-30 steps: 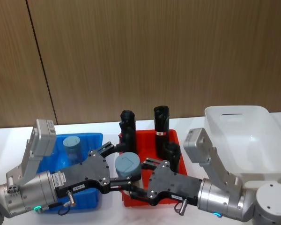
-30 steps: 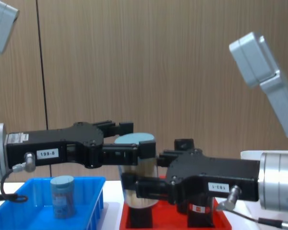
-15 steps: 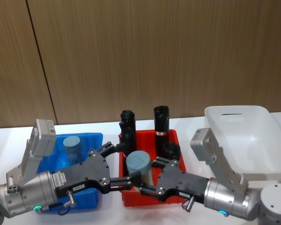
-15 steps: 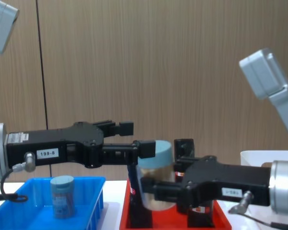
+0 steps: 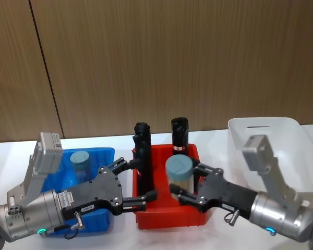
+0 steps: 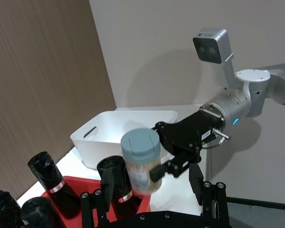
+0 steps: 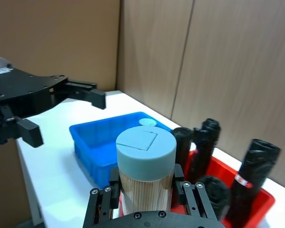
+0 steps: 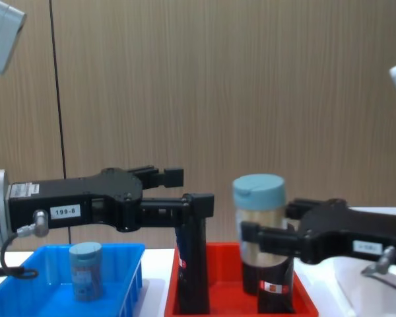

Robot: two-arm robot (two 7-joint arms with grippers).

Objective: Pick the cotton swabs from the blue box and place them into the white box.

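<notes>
My right gripper [image 5: 185,182] is shut on a cotton swab jar [image 5: 178,173] with a grey-blue lid, holding it upright above the red tray [image 5: 167,220]. The chest view shows this jar [image 8: 259,212] low over the tray floor. My left gripper [image 5: 137,182] hangs open and empty to the jar's left, apart from it, over the gap between the blue box [image 5: 103,154] and the tray. A second swab jar [image 5: 81,164] stands in the blue box. The white box [image 5: 271,151] sits at the right. In the right wrist view the held jar [image 7: 145,161] sits between my fingers.
Black wrapped rolls [image 5: 142,151] with red labels stand in the red tray, one [image 5: 179,134] right behind the held jar. A wooden wall backs the white table [image 5: 120,234]. My right arm lies in front of the white box.
The right gripper has carried the jar to the right, away from the left gripper. The left gripper stays open in the same place.
</notes>
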